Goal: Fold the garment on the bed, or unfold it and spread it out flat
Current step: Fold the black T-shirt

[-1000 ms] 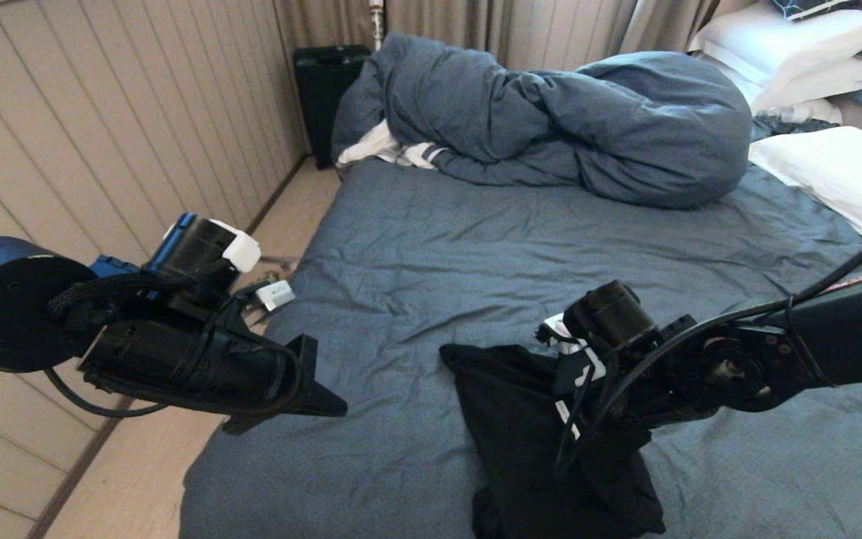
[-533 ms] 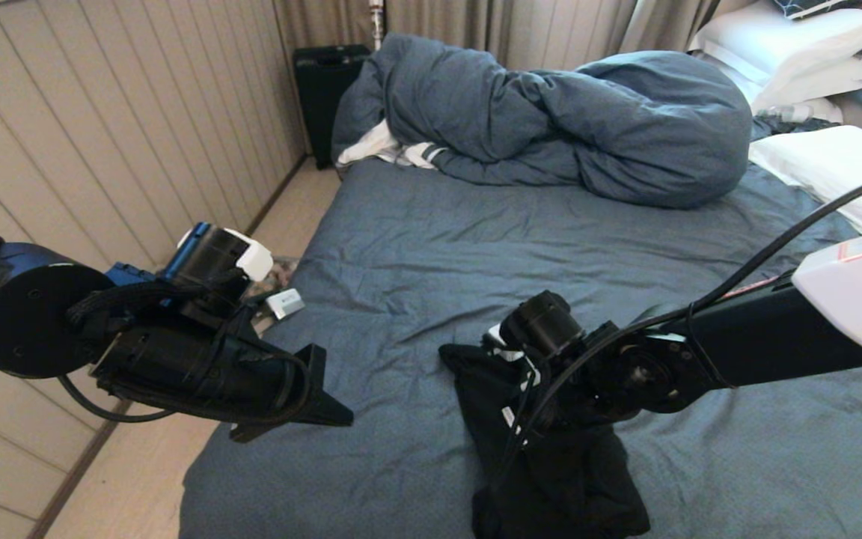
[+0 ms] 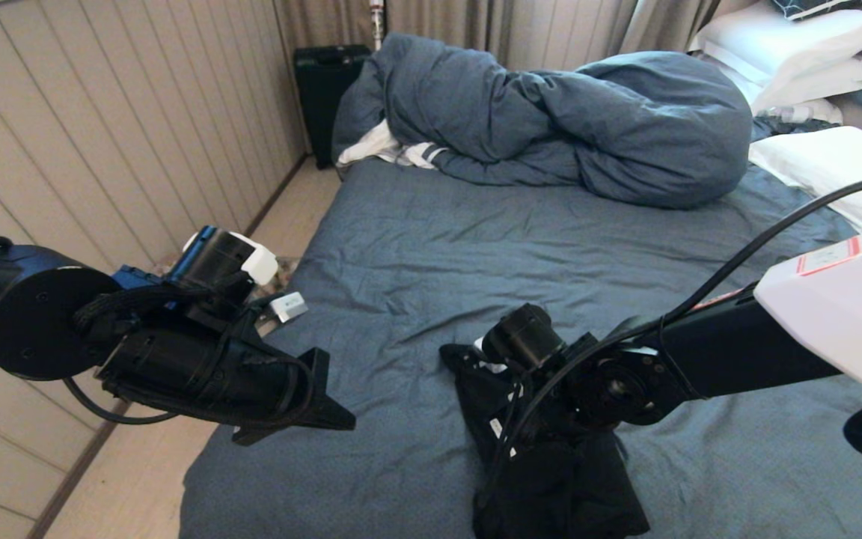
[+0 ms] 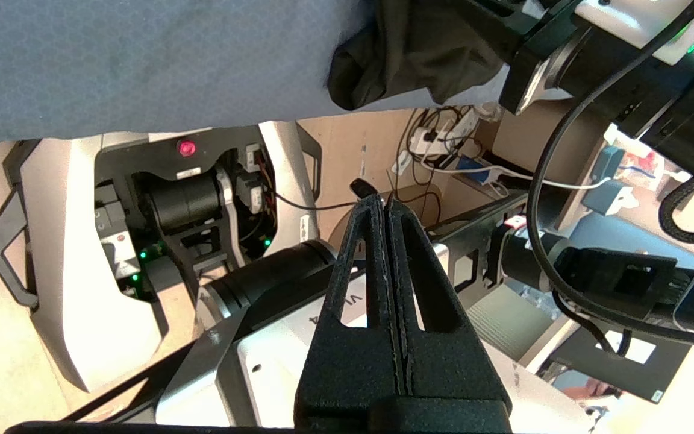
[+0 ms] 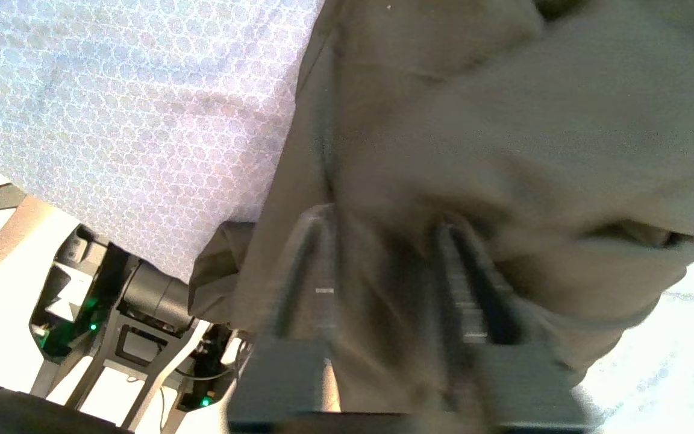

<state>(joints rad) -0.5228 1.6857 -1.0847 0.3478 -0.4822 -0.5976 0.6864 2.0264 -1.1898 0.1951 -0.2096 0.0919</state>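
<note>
T-shirt [image 3: 543,479] lies bunched at near edge of bed [image 3: 476,247]. Right gripper [image 5: 383,241] is seen parted over cloth; left gripper [image 4: 385,208] closed, empty. One hem layer should be pinched.

head: high, facing bed [image 3: 551,247] | wrists: close, seemingly downward | shared: garment [image 3: 551,479]
</note>
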